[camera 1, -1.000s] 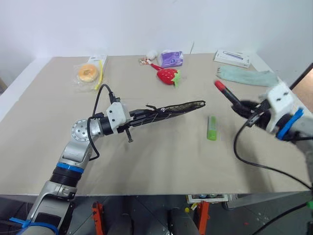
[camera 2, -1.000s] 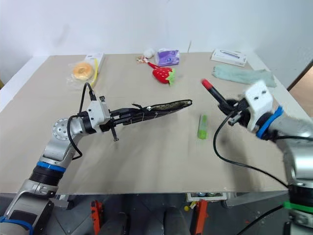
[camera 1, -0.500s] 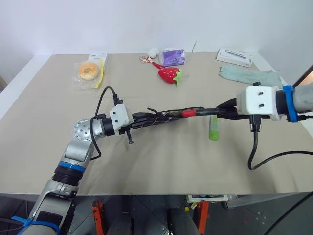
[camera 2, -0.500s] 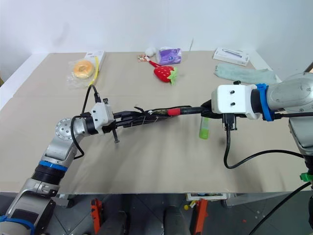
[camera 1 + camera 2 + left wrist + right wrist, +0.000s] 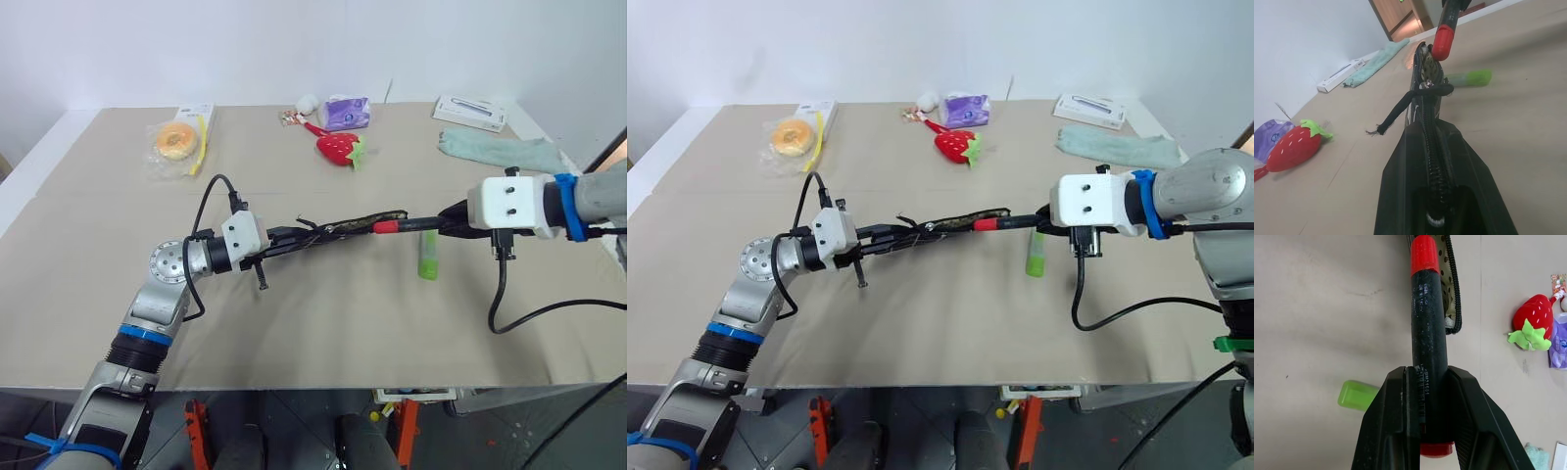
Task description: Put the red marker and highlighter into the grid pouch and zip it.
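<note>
While left jaws [image 5: 279,238] pinch the grid pouch [image 5: 338,227] and right jaws [image 5: 446,217] clamp the red marker [image 5: 402,225], its tip may miss the mouth.

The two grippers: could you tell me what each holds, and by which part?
Left gripper pinches the grid pouch by one end; right gripper grips the red marker near its rear end.

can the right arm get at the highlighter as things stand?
Probably not yet. The right gripper is shut on the red marker, its tip at the mouth of the grid pouch. The highlighter lies uncovered on the table just beside it, so its way looks free once the marker is released.
</note>
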Action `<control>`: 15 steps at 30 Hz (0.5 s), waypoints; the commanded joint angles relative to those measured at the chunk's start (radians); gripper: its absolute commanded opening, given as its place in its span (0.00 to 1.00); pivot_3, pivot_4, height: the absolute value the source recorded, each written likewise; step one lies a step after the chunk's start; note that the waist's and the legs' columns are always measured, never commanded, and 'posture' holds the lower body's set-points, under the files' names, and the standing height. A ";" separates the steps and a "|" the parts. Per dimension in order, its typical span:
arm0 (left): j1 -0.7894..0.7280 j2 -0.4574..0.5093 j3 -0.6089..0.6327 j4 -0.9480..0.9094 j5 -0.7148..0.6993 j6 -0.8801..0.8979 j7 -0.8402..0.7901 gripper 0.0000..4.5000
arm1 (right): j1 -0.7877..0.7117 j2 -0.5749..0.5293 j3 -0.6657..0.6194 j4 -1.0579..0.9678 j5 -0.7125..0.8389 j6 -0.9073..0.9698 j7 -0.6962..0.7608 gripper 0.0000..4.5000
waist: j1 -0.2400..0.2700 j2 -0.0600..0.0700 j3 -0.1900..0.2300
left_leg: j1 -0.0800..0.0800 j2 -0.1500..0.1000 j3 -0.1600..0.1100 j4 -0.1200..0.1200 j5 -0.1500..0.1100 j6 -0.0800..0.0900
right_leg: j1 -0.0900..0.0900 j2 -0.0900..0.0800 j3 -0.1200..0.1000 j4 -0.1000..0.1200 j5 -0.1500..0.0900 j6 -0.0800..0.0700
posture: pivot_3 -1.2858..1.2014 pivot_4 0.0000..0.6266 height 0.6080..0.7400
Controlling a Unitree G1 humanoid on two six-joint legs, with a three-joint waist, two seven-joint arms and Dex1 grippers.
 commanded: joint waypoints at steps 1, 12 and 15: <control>-0.004 -0.006 0.011 -0.033 -0.003 -0.002 0.007 0.00 | -0.036 0.003 -0.017 -0.017 -0.013 0.002 -0.003 0.12 | 0.000 0.000 0.000 | 0.000 0.000 0.000 0.000 0.000 0.000 | 0.000 0.000 0.000 0.000 0.000 0.000 | 0.52 0.24 1.00; 0.003 -0.012 0.010 -0.055 0.001 0.008 0.005 0.00 | -0.084 0.054 0.031 0.026 -0.097 0.001 -0.021 0.12 | -0.001 0.000 0.000 | 0.000 0.000 0.003 0.001 0.000 0.000 | 0.000 0.000 0.003 0.000 0.002 0.001 | 0.52 0.24 1.00; 0.003 -0.015 0.012 -0.064 -0.003 0.021 0.011 0.00 | -0.094 0.077 0.058 0.036 -0.124 -0.023 -0.019 0.12 | -0.001 0.000 0.000 | 0.000 0.000 0.003 0.002 0.000 0.000 | -0.001 0.000 0.003 0.000 0.005 -0.003 | 0.52 0.24 1.00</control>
